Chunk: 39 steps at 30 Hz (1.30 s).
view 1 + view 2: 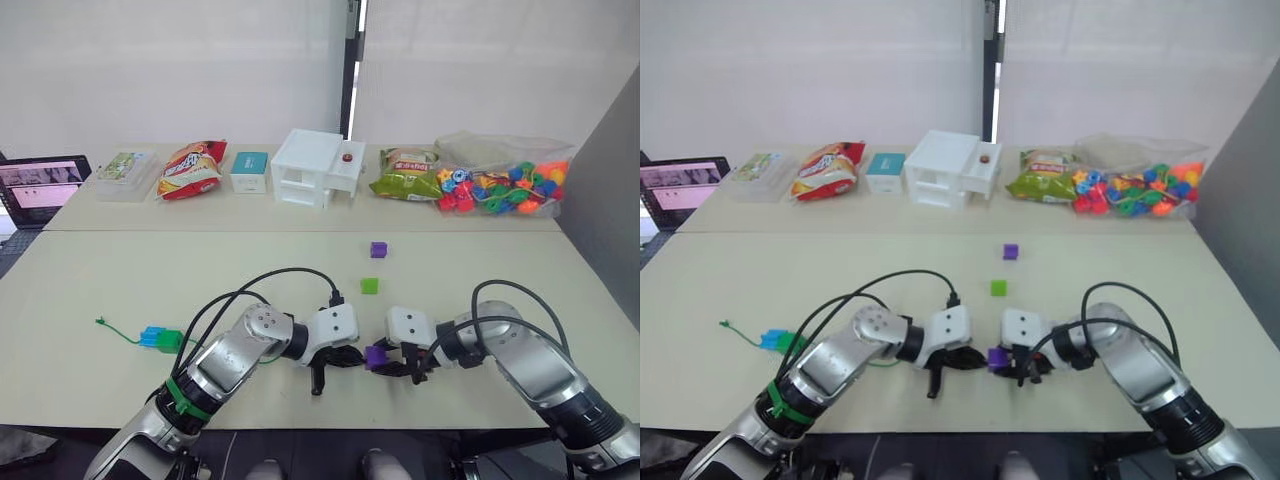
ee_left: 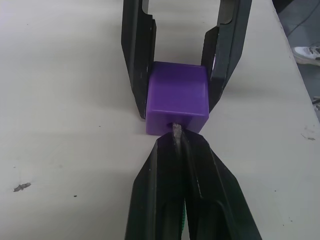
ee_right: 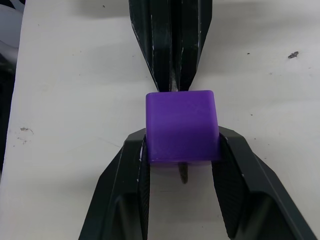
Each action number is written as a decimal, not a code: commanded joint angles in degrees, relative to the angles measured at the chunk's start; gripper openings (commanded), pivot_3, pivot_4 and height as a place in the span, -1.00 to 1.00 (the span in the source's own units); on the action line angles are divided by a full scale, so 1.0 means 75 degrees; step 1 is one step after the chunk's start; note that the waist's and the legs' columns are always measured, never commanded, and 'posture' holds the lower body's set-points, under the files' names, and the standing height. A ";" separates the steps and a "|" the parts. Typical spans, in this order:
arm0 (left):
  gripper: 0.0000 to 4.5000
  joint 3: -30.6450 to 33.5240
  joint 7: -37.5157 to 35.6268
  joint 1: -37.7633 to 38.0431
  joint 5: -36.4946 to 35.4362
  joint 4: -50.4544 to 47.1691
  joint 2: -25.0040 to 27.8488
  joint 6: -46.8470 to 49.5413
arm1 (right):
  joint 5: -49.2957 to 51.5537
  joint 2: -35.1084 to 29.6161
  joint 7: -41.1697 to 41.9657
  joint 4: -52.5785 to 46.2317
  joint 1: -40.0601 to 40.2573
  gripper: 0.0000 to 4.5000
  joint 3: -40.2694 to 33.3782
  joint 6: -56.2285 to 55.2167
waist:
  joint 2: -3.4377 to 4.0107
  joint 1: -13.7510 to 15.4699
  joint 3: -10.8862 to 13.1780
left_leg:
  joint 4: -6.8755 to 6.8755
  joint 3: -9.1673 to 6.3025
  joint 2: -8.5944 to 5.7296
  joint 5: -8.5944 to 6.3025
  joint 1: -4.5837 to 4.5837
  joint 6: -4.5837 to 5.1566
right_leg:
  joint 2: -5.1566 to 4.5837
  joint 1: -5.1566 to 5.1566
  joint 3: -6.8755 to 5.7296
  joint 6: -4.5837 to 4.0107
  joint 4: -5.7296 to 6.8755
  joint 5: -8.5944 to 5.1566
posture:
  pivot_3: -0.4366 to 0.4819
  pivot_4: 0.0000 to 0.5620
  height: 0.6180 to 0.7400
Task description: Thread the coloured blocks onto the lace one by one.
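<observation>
The two eye views look forward and down from the head over the bench (image 1: 100, 290), taking in both arms near the front edge and the row of goods along the far side by the wall. They share almost the whole scene, seen from slightly offset positions. The left wrist view looks along the left pincer (image 2: 176, 137) from very close, facing the right pincer (image 2: 180, 95). The right wrist view faces the opposite way, equally close. Both wrist views share the purple block (image 3: 182, 126) and the lace tip (image 2: 176, 131).
</observation>
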 commanded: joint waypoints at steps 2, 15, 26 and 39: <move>-1.00 -0.0073 -0.0077 0.0003 0.0093 -0.0080 0.0058 -0.0299 | -0.0032 0.0024 -0.0086 -0.0207 0.0187 -0.47 0.0192 0.0106 | 0.0000 0.0002 0.0000 | -0.0001 0.0000 0.0000 0.0000 0.0001 0.0000 | 0.0000 0.0000 0.0000 0.0000 0.0001 0.0000 | -0.05 -0.47 1.00; 0.29 0.1243 -0.0739 0.0501 -0.0915 -0.0885 0.1177 -0.0190 | -0.0012 -0.0005 -0.0195 -0.0236 0.0280 -0.47 0.0189 0.0138 | 0.0001 -0.0017 -0.0001 | -0.0004 0.0000 0.0002 0.0000 0.0002 0.0000 | 0.0001 -0.0007 0.0000 0.0000 0.0003 0.0000 | -0.05 -0.47 1.00; 0.03 0.0937 -0.0380 0.1070 -0.0308 0.0030 0.1167 -0.1021 | 0.0021 -0.0076 -0.0157 -0.0229 0.0227 -0.47 0.0103 0.0162 | -0.0001 -0.0007 -0.0001 | -0.0004 0.0000 0.0002 0.0000 0.0003 0.0000 | 0.0002 -0.0004 -0.0001 0.0000 0.0002 0.0000 | -0.05 -0.47 1.00; -0.98 0.0934 -0.0364 0.1087 -0.0266 0.0081 0.0689 -0.1381 | 0.0077 -0.0157 -0.0170 -0.0352 0.0268 -0.47 0.0048 0.0274 | -0.0002 0.0016 -0.0004 | -0.0004 0.0000 0.0001 0.0000 0.0003 0.0000 | 0.0000 -0.0001 -0.0001 0.0000 0.0000 0.0000 | -0.05 -0.47 1.00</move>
